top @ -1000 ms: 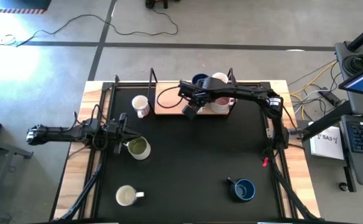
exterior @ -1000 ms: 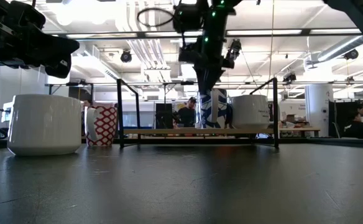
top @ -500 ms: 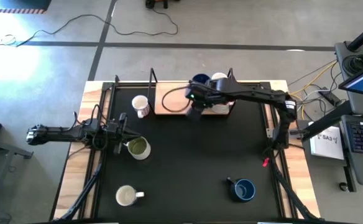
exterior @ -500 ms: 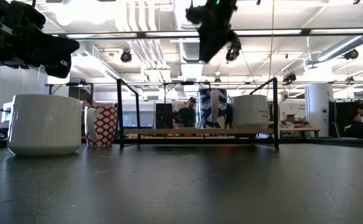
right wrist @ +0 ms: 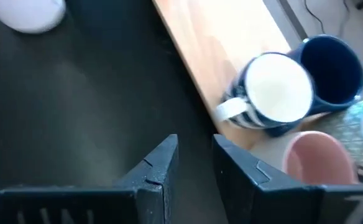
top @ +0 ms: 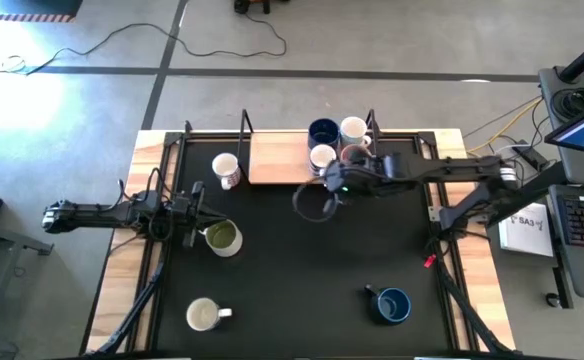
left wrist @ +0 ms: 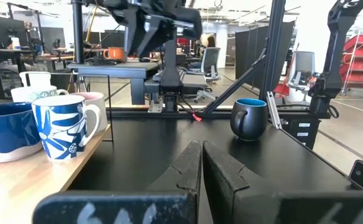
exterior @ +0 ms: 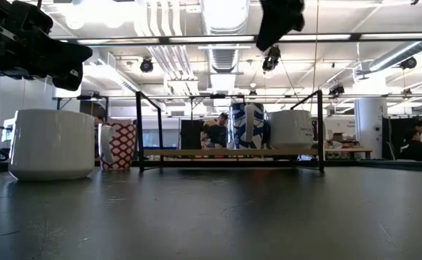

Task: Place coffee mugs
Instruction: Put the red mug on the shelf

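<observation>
Four mugs now on board; right gripper backed off empty, jaws slightly apart. Left gripper jaws together, waiting.

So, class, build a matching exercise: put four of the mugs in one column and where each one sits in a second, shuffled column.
Things:
1. olive-green mug
2. dark blue mug
3. red-print mug
4. pinkish mug

Places:
A. on the wooden board, among other mugs
B. on the black mat, beside the left gripper
C. on the black mat, near-right part
D. just left of the wooden board

Pairs: 1-B, 2-C, 3-D, 4-A
</observation>
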Tool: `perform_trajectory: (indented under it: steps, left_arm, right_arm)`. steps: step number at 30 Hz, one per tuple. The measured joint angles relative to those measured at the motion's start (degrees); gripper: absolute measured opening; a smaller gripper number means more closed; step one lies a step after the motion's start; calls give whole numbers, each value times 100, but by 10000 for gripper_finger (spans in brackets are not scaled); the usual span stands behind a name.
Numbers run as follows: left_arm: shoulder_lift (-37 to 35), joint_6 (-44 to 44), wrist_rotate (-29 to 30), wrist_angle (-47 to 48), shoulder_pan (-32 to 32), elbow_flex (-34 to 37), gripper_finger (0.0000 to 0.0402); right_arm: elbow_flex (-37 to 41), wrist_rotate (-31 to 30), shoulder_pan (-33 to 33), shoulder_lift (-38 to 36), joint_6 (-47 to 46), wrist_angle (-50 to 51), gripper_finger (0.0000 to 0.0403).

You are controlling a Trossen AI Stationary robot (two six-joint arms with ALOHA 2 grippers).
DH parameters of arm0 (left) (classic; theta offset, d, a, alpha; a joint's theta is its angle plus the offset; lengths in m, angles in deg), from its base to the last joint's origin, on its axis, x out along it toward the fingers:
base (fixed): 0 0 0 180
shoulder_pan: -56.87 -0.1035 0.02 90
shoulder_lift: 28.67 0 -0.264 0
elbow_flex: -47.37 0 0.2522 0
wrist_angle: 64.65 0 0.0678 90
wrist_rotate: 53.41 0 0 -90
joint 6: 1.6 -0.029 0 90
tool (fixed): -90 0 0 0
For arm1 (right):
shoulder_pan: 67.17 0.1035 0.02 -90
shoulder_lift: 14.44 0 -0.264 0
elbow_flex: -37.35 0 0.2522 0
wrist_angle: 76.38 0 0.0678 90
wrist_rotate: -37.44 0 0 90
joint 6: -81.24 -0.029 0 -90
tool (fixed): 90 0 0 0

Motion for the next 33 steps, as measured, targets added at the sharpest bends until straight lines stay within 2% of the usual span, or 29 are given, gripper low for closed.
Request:
perform_trajectory:
  steps: [7, 15, 21, 25, 28, 33]
  left_arm:
    - [4, -2, 0, 0, 0, 0, 0]
    - [4, -7, 22, -365, 0, 0, 0]
    - [4, -303, 992, -849, 0, 0, 0]
    - [4, -283, 1466, -844, 0, 0, 0]
    - [4, 200, 1568, -850, 0, 0, 0]
    - [7, 319, 1793, -1031, -7, 0, 0]
  right_arm:
    - [1165, 9, 514, -991, -571, -1001, 93]
    - [1947, -10, 930, -1750, -836, -1963, 84]
    - [2218, -468, 1030, -1973, -687, -2196, 83]
    - [2300, -509, 1030, -1992, -640, -2219, 86]
    - [2346, -505, 1030, -1989, -636, -2217, 84]
    - [2376, -507, 1030, -1983, -667, -2221, 78]
